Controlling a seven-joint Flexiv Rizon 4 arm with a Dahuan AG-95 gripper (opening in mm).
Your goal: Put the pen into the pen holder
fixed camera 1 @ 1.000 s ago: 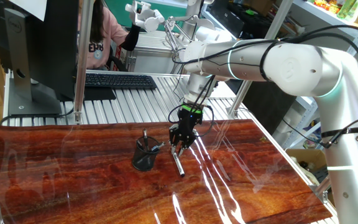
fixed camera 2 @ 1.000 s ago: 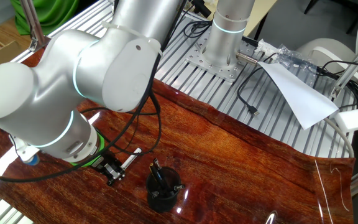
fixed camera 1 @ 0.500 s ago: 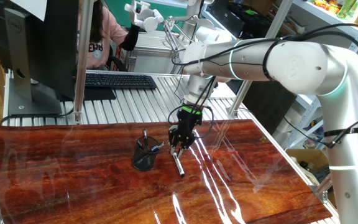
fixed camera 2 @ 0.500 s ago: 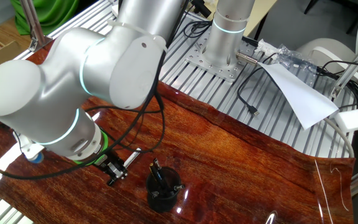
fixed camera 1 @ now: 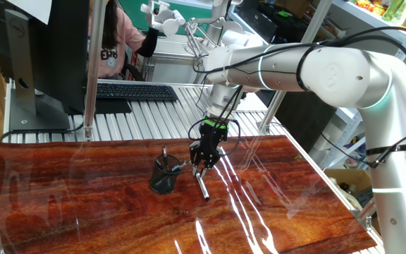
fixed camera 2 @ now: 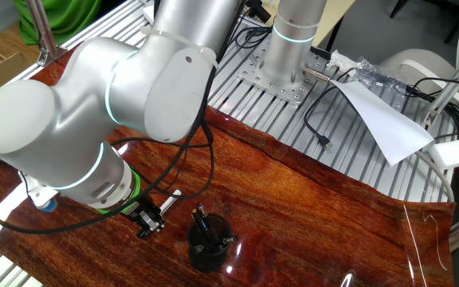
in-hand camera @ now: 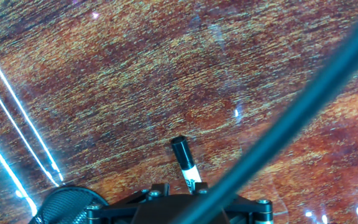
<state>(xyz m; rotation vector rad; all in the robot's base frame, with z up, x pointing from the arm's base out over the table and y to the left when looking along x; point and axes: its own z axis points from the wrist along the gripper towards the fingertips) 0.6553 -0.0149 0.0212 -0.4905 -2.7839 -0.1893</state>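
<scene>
One end effector (fixed camera 1: pixel 201 167) clenches the pen (fixed camera 1: pixel 202 186), its tip touching the counter (fixed camera 1: pixel 83 212) just beside the pen holder (fixed camera 1: pixel 163 176).

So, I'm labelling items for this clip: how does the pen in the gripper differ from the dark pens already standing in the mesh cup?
The pen is part black, part silvery-white; the pens in the cup look all dark. It slants out below the gripper, clamped in its jaws beside the pen holder, while they stand inside it. It also looks longer. Both kinds are slim and straight.
</scene>
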